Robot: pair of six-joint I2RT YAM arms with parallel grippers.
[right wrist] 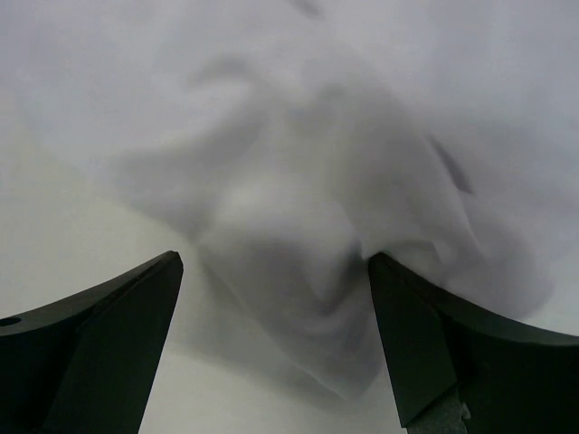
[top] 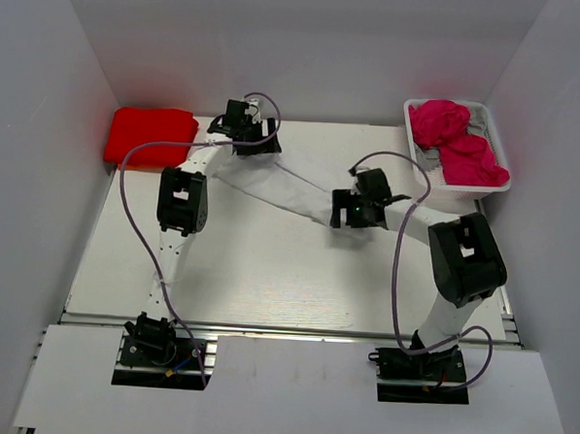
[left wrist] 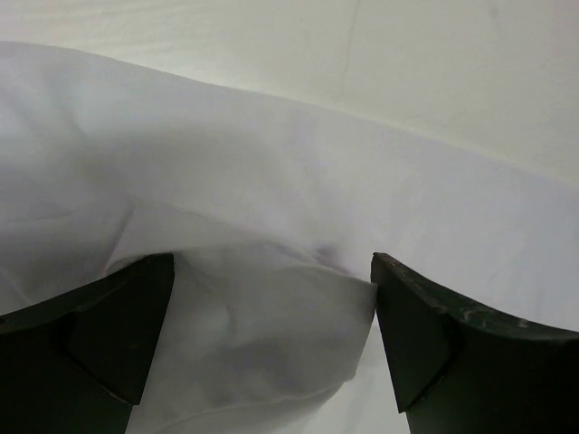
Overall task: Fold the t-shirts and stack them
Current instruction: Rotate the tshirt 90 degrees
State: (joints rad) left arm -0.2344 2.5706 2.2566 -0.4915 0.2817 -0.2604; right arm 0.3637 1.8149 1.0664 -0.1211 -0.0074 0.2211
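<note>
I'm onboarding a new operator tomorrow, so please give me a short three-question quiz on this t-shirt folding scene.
1. True or false: the red t-shirt lies folded at the far left corner of the table.
2. Where are the magenta-pink t-shirts? A) in the white wire basket; B) stacked on the red one; C) on the floor.
3. What colour is the cloth between the spread fingers of the left gripper and of the right gripper?
Key: 1 true; 2 A; 3 white, it is the white t-shirt.
</note>
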